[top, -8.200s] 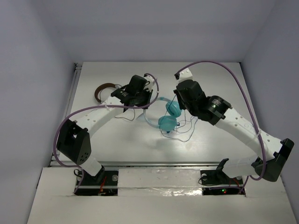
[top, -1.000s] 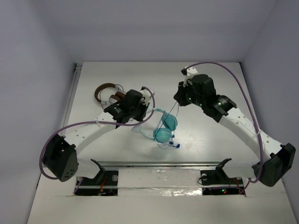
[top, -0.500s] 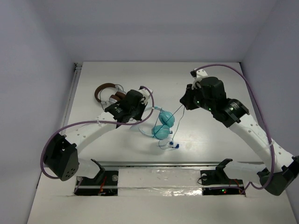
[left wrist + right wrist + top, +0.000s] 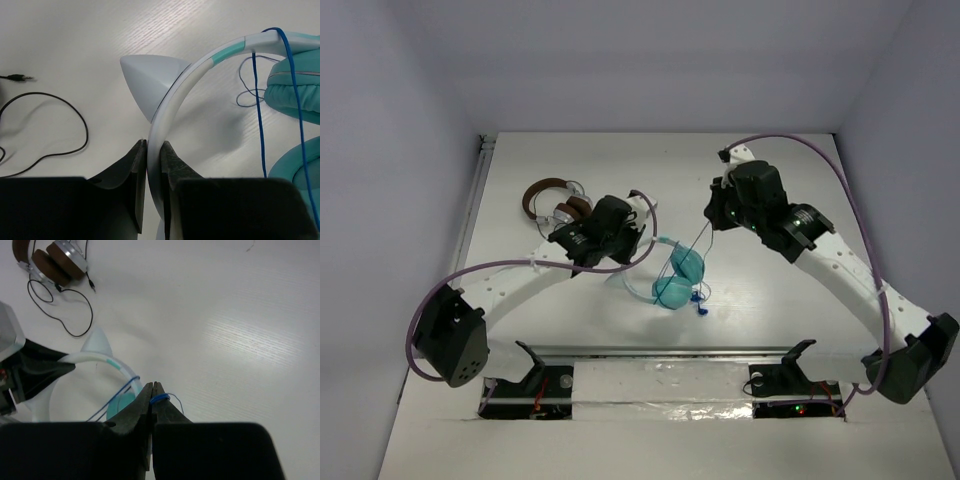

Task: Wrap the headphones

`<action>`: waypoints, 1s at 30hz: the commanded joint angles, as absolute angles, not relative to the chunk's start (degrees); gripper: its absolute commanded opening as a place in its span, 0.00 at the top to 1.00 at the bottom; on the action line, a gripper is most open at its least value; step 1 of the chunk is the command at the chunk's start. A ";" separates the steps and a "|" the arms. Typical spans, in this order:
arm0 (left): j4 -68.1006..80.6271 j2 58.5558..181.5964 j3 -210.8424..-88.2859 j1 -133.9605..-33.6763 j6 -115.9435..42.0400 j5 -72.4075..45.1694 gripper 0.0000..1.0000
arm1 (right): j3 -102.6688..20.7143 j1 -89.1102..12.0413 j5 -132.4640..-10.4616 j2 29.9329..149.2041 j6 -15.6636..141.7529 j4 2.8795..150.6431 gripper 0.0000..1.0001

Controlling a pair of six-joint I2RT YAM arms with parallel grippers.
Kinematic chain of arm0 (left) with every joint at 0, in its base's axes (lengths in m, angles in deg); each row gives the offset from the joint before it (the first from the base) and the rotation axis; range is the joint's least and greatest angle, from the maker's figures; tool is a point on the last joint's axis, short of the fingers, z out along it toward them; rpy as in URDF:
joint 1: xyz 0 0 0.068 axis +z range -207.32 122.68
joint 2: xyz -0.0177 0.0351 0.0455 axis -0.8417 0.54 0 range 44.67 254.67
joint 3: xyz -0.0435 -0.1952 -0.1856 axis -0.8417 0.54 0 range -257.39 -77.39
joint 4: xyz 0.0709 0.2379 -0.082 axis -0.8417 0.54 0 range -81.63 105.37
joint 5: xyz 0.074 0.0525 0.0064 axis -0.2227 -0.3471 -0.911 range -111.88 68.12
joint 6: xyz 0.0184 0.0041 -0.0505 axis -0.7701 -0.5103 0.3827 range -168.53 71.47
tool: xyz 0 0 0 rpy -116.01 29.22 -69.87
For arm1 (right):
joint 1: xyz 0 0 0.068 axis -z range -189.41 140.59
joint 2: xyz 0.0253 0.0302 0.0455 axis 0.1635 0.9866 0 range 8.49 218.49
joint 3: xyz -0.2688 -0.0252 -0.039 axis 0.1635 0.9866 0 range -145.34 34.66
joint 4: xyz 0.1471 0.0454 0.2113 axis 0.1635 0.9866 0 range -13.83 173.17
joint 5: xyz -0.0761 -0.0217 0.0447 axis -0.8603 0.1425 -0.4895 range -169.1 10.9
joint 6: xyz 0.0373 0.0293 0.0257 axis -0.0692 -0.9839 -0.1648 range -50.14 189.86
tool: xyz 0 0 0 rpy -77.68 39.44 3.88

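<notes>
Teal-cupped headphones (image 4: 676,278) sit near the middle of the white worktop (image 4: 620,160), between the two arms. The left pincer (image 4: 153,150) is clamped narrowly on the white headband (image 4: 175,95), just below a cat-ear fin (image 4: 147,75). The right pincer (image 4: 151,390) is pinched closed on the thin blue cable (image 4: 161,398), which runs taut up from the cups. The set looks light and its band stiff yet springy, so the band offers the firm hold. The limp, slippery cable probably needs gentle tension to keep it from slipping free or snagging. A brown-banded pair (image 4: 550,198) lies apart at the far left.
</notes>
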State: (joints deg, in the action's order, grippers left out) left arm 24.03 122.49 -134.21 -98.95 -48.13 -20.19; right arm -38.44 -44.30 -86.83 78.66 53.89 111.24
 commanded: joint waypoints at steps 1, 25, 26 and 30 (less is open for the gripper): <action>22.78 120.17 -134.88 -100.30 -49.94 -14.07 1.00 | -41.54 -43.95 -90.44 81.25 57.02 100.71 1.00; 20.68 118.41 -139.18 -96.25 -50.55 0.69 1.00 | -28.10 -37.88 -87.11 79.93 50.88 89.97 1.00; 20.58 118.24 -139.53 -96.25 -50.81 2.71 1.00 | -28.01 -37.88 -85.19 80.64 50.27 88.83 1.00; 20.32 118.06 -140.59 -96.25 -50.47 6.49 1.00 | -27.83 -37.88 -84.02 81.61 49.56 87.24 0.92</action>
